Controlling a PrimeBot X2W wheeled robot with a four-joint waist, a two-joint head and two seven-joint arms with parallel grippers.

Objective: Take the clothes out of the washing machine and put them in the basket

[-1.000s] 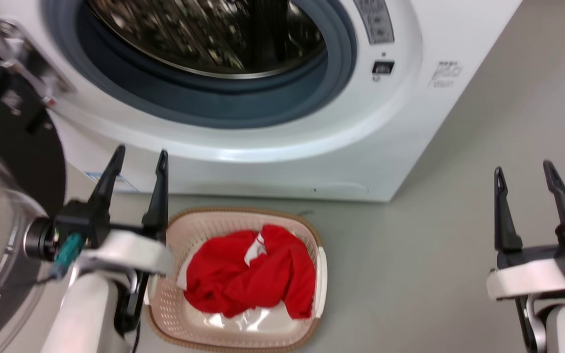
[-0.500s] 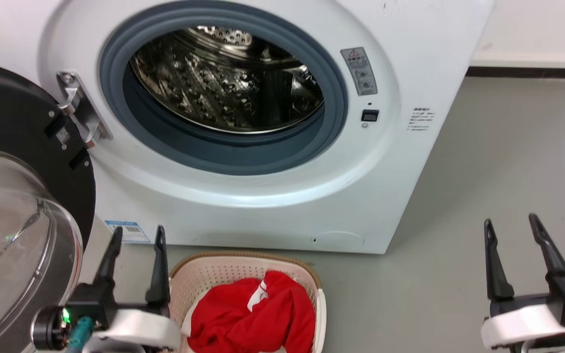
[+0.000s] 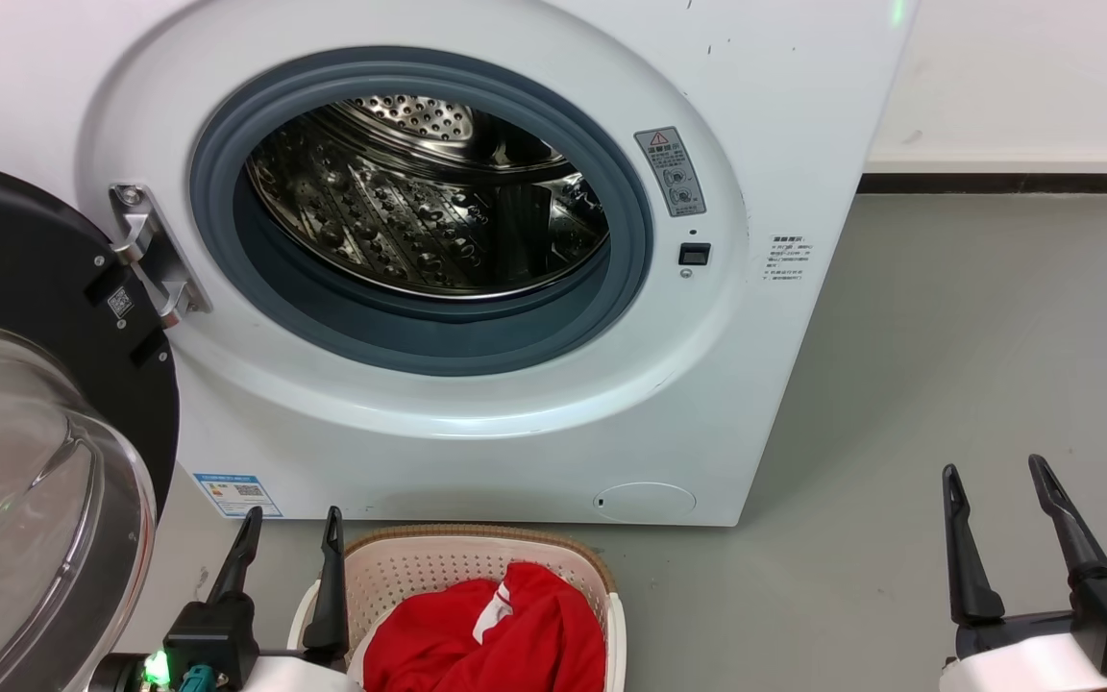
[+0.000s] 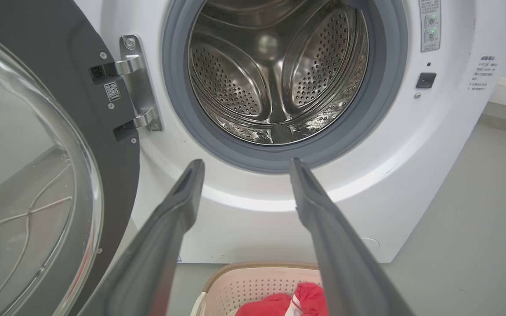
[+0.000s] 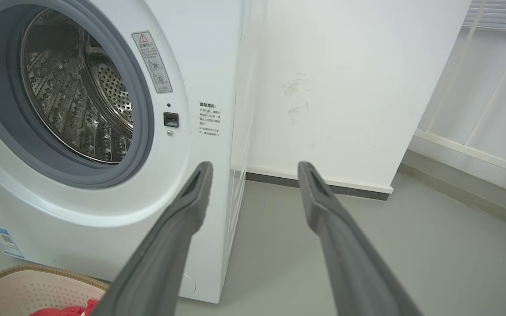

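The white washing machine [image 3: 755, 106] stands with its glass door [image 3: 25, 481] swung open to the left, and its steel drum [image 3: 419, 211] holds nothing I can see. Red clothes [image 3: 505, 644] with a white patch lie in the cream basket [image 3: 438, 562] on the floor before the washer. My left gripper [image 3: 291, 524] is open, just left of the basket's rim, nothing between its fingers. My right gripper [image 3: 994, 476] is open over bare floor at the lower right. The left wrist view looks into the drum [image 4: 275, 83] past the open left gripper [image 4: 244, 164], with the basket [image 4: 253, 281] and clothes [image 4: 297, 300] below.
Grey floor [image 3: 976, 336] stretches right of the washer to a white wall with a dark skirting [image 3: 1005, 183]. The right wrist view shows that wall [image 5: 345, 87], a railing [image 5: 490, 87] at the far right, and the washer's side [image 5: 209, 66].
The head camera has tilted up, so the washer's porthole shows in full and the basket sits low in the picture. Both grippers remain open, with the clothes lying in the basket.
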